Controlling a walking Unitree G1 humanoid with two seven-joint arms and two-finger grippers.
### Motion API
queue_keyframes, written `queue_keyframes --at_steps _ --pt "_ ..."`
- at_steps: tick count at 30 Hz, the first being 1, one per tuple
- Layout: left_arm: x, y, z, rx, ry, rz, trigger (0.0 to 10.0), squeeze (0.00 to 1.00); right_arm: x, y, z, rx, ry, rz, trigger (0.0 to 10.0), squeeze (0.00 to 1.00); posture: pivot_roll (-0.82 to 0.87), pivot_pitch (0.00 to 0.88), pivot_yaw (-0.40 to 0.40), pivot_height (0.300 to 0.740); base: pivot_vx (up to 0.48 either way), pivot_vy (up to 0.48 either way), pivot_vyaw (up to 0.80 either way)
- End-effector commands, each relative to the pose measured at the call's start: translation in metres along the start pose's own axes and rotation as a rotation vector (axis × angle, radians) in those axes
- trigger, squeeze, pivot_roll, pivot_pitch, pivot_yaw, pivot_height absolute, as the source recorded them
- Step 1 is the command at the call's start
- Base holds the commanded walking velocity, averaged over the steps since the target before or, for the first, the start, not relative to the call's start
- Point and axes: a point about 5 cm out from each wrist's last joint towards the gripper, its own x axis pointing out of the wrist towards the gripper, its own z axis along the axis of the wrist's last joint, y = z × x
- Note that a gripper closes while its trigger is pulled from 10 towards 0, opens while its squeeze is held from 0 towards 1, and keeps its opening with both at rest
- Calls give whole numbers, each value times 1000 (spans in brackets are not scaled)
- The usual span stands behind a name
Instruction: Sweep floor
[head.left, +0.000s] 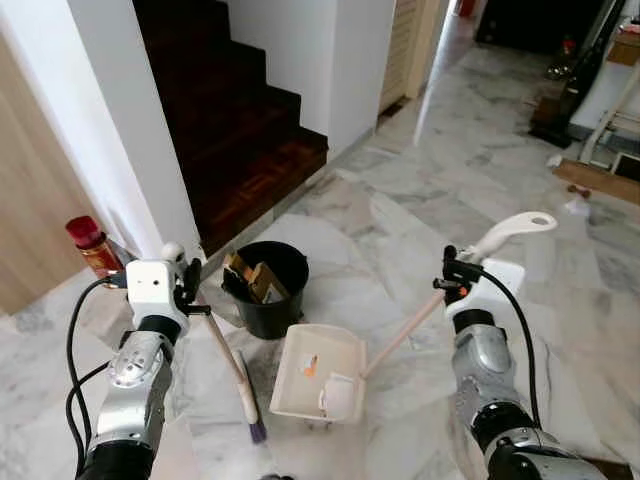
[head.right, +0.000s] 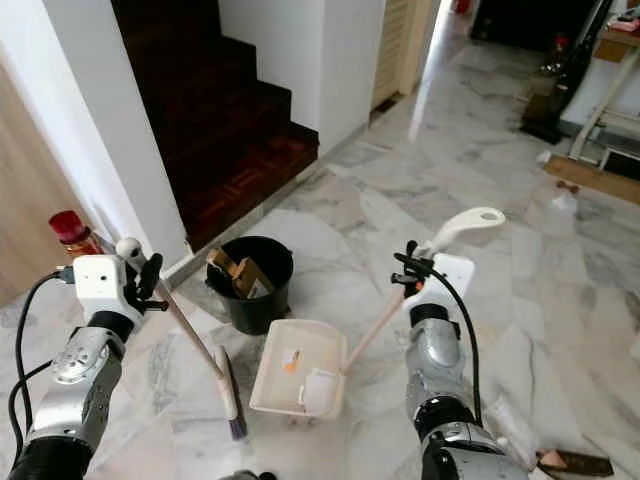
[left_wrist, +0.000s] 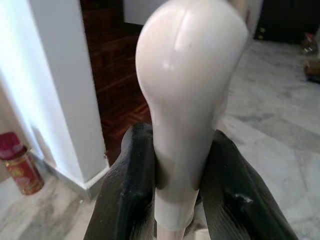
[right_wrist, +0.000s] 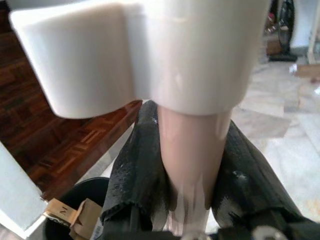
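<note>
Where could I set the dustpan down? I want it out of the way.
Bare marble lies beyond the dustpan, toward the doorway, right of the black bucket. It is crowded between bucket, dustpan and broom by the stairs.

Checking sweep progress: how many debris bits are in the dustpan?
2: an orange scrap mid-pan and a crumpled white piece near the handle end of the dustpan. Smaller dust may not show.

Open marble floor (head.left: 400, 200) is left ahead and to the right, reaching toward the doorway. Passage to the left is blocked by the white wall (head.left: 120, 130) and the dark wooden stairs (head.left: 240, 140). A black bucket (head.left: 268, 290) stands just before the stair foot, with the white dustpan (head.left: 320, 372) close in front of it. A red-capped can (head.left: 92, 246) stands against the wall. Clutter is seen far right.
</note>
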Motion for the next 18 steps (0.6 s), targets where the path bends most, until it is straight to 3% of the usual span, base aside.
queue_keyframes --at_steps 1,15,18 --pt "4 -2 14 13 -53 -7 10000 0 2 -4 5 12 -23 -15 10000 0 85 67 38 740 0 0 0" --pt "4 -2 19 23 -60 4 10000 0 1 -3 3 15 -11 -10 10000 0 87 79 36 740 0 0 0" --pt "5 -2 18 26 -57 7 10000 0 0 -2 3 6 -11 -8 10000 0 85 78 37 740 315 0 0"
